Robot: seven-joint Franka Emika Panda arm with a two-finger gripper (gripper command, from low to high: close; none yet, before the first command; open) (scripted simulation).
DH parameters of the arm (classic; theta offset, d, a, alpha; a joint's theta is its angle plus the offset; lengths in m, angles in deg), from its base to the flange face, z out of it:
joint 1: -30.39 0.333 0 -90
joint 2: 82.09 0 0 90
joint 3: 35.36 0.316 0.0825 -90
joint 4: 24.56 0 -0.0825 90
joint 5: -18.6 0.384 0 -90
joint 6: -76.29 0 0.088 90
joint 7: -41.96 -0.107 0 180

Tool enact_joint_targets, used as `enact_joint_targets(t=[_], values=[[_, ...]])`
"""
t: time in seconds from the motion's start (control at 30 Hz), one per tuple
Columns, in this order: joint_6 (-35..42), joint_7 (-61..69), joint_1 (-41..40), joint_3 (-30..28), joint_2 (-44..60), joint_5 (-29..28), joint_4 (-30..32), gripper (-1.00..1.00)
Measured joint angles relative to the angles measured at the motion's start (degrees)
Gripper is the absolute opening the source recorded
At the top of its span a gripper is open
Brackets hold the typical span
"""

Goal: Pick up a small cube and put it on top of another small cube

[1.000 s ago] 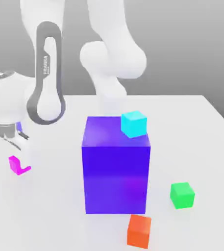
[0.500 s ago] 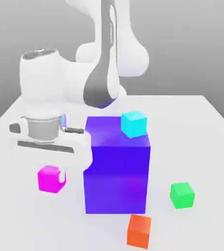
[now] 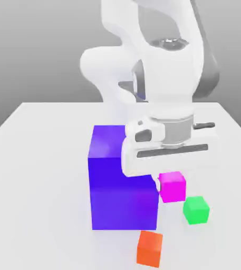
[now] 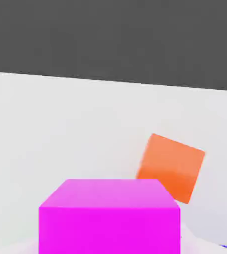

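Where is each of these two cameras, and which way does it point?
Exterior view: off the arm, above table height, looking down across it at the big blue-purple block, green cube and orange-red cube; the white arm and the gripper shut on the magenta cube show.
Hand view: on the hand, looking past the held magenta cube to the orange-red cube on the table; a pale bit of the hand shows beside the cube.
Shared: magenta cube, orange-red cube, white table.
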Motion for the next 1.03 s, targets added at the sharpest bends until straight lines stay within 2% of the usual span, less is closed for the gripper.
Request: enact_joint_targets(t=[0.2, 0.33, 0.63, 0.97, 1.0, 1.03], values=[[1.42, -5.55, 6.05, 6.82, 0.29, -1.12, 0.23, -1.00], [2.10, -10.92, 4.09, 6.58, 0.98, -4.83, 3.58, -1.00], [-1.34, -15.29, 2.83, 6.10, 5.59, -10.50, 2.82, -1.00], [-9.16, -19.94, 2.76, 5.05, 13.64, -17.02, 3.20, -1.00], [-9.84, -20.25, 2.92, 4.82, 14.32, -17.47, 3.29, 1.00], [-9.84, -20.25, 2.92, 4.82, 14.32, -17.47, 3.29, 1.00]])
